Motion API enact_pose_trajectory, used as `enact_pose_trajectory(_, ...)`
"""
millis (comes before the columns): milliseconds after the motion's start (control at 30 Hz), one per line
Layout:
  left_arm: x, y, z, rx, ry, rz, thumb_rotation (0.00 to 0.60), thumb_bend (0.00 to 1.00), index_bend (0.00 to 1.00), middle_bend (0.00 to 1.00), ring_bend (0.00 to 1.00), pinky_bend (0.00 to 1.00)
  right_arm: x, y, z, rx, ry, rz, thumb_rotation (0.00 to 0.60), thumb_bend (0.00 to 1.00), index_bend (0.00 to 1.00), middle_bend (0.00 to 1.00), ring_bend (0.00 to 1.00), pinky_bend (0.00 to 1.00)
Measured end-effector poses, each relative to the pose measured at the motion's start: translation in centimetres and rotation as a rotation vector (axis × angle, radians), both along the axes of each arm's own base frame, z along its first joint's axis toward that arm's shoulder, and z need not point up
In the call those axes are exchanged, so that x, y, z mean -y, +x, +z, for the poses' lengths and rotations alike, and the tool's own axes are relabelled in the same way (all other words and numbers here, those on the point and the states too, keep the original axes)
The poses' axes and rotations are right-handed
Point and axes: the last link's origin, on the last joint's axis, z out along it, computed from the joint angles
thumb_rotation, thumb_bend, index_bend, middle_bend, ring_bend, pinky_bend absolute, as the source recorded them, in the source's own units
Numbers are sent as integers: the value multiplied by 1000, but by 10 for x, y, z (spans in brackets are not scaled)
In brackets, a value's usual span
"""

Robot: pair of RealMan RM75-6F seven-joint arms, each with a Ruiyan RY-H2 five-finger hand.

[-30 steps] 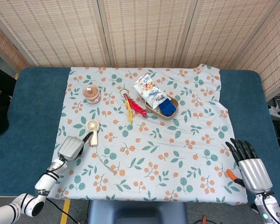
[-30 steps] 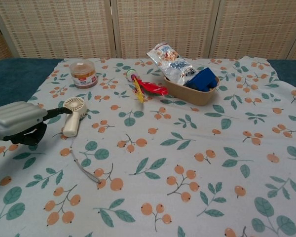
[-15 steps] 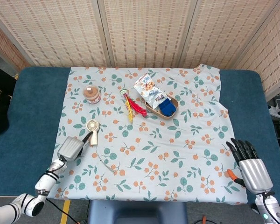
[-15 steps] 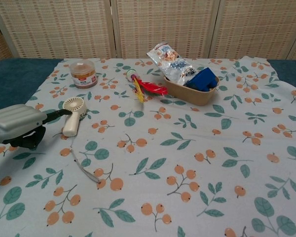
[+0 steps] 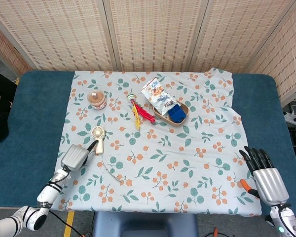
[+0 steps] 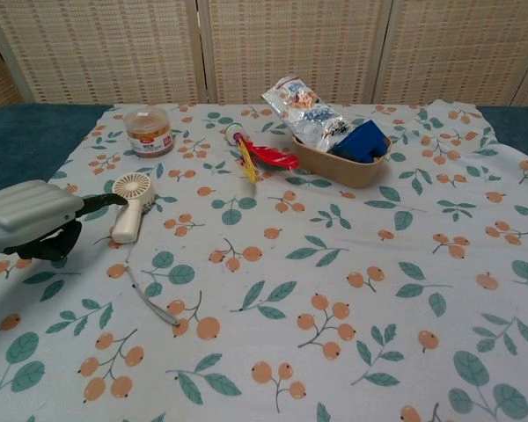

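Tablecloth [image 5: 187,163], left hand [image 6: 22,220] half cropped.

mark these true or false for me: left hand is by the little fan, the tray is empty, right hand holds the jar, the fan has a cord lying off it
1. The left hand is beside the small handheld fan. True; a fingertip reaches to the fan's handle.
2. The brown tray is empty. False: it holds a blue item, and a snack bag leans into it.
3. The right hand holds the jar. False: that hand is spread at the table's near right corner holding nothing, and the jar stands far off at the cloth's far left.
4. A thin cord lies on the cloth near the fan. True.
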Motion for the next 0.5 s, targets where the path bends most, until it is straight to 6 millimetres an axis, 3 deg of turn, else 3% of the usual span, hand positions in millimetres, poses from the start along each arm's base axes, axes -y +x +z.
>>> enact_pose_trajectory(167, 16, 22, 25, 118, 89, -99, 600, 595, 0, 689, 688, 937, -4, 2, 1, 4, 3, 11, 600, 184, 0, 0, 0, 0)
enact_pose_trajectory(233, 31, 27, 39, 170, 116, -119, 600, 498, 0, 459, 452, 700, -6, 4, 2, 10, 5, 18, 600, 184, 0, 0, 0, 0)
enact_pose_trajectory(300, 49, 26, 51, 204, 112, -105, 600, 426, 0, 131, 109, 309, -8, 5, 4, 17, 6, 22, 600, 184, 0, 0, 0, 0)
enact_pose_trajectory(333, 64, 22, 60, 219, 101, -79, 600, 407, 0, 50, 30, 204, -9, 5, 5, 22, 6, 22, 600, 183, 0, 0, 0, 0)
enact_pose_trajectory(367, 76, 17, 67, 227, 92, -54, 600, 391, 0, 4, 0, 138, -9, 5, 6, 26, 6, 21, 600, 184, 0, 0, 0, 0)
enact_pose_trajectory(433, 105, 7, 89, 252, 99, 11, 589, 372, 0, 0, 0, 107, -10, 5, 10, 37, 4, 17, 600, 184, 0, 0, 0, 0)
enact_pose_trajectory(500, 127, -2, 109, 276, 141, 59, 514, 355, 0, 0, 0, 85, -11, 5, 13, 50, 3, 14, 600, 184, 0, 0, 0, 0)
